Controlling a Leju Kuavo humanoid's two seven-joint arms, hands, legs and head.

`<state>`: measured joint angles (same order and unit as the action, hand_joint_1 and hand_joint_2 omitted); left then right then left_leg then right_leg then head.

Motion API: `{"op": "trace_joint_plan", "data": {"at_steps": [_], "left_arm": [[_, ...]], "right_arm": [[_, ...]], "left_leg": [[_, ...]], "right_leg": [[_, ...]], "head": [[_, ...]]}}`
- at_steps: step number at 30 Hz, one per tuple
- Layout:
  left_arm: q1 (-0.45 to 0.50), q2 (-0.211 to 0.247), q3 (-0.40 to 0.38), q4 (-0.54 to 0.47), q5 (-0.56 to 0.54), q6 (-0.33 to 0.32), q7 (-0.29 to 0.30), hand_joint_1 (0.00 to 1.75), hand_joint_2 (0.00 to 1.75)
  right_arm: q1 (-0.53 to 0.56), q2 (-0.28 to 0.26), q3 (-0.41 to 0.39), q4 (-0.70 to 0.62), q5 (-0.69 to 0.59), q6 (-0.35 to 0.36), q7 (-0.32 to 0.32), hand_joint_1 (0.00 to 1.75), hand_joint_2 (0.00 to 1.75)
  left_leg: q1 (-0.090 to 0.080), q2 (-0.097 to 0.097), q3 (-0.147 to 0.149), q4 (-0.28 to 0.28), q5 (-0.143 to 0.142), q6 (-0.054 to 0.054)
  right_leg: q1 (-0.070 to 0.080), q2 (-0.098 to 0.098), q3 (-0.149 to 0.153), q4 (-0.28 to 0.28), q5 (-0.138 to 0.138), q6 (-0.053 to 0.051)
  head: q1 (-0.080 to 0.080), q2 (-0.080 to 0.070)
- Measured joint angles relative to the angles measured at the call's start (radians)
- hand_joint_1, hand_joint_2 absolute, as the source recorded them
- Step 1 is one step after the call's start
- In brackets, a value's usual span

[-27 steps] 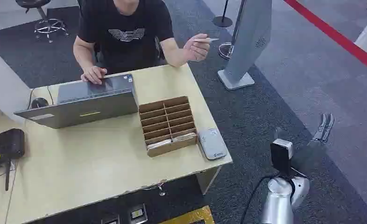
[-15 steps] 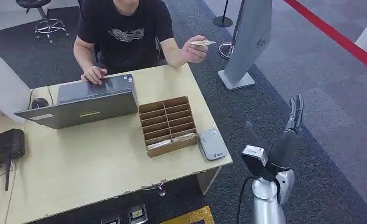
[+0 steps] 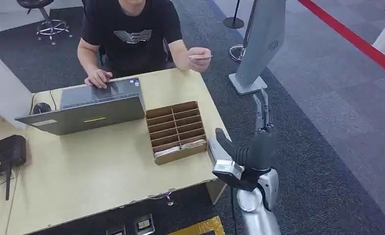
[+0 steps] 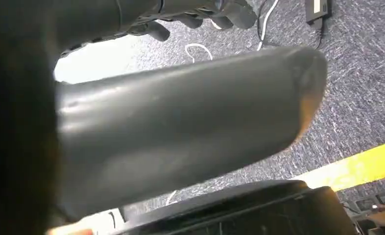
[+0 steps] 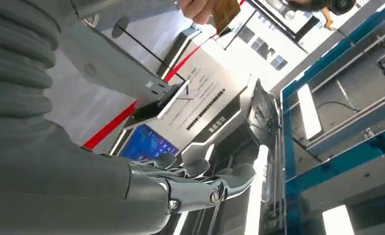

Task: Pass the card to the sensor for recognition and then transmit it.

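Still empty, our right hand, fingers spread, could fumble the person's card past the table's far corner.

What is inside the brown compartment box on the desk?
The compartment box has two columns of slots. Those nearer the person look empty, though their walls hide the floors. The slots nearest the robot hold pale flat items, probably cards; their number cannot be told.
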<state>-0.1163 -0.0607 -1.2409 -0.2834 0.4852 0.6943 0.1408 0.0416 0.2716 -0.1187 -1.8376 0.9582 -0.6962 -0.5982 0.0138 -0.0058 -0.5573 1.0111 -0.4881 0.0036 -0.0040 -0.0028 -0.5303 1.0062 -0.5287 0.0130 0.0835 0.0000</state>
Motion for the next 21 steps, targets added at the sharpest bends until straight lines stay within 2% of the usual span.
{"op": "trace_joint_plan", "data": {"at_steps": [4, 15, 17, 21], "left_arm": [[0.000, 0.000, -0.001, 0.000, -0.002, -0.008, 0.000, 0.00, 0.00], [-0.003, 0.001, -0.007, 0.000, -0.024, -0.029, 0.004, 0.00, 0.00], [-0.005, 0.001, -0.009, 0.000, -0.028, -0.032, 0.007, 0.00, 0.00], [-0.011, 0.001, -0.010, 0.000, -0.035, -0.035, 0.010, 0.00, 0.00]], "right_arm": [[-0.015, -0.007, 0.065, 0.002, 0.069, 0.000, 0.058, 0.00, 1.75], [-0.112, -0.039, 0.255, 0.030, 0.269, 0.001, 0.295, 0.00, 1.75], [-0.130, -0.043, 0.288, 0.036, 0.312, 0.001, 0.366, 0.00, 1.75], [-0.191, -0.083, 0.385, 0.059, 0.416, 0.002, 0.569, 0.00, 1.75]], "left_leg": [[0.000, 0.000, 0.000, 0.000, 0.000, 0.000], [0.000, 0.000, 0.000, 0.000, 0.001, -0.001], [0.000, 0.000, 0.000, 0.000, 0.001, -0.001], [0.000, 0.000, 0.000, 0.000, 0.001, -0.001]], "right_leg": [[0.000, 0.000, 0.000, 0.000, 0.000, 0.000], [0.000, 0.000, 0.000, 0.000, 0.000, 0.000], [0.000, 0.000, 0.000, 0.000, 0.000, 0.000], [0.000, 0.001, 0.000, 0.001, 0.000, 0.000]], "head": [[0.000, 0.000], [0.000, 0.000], [0.000, 0.000], [0.000, 0.000]]}}
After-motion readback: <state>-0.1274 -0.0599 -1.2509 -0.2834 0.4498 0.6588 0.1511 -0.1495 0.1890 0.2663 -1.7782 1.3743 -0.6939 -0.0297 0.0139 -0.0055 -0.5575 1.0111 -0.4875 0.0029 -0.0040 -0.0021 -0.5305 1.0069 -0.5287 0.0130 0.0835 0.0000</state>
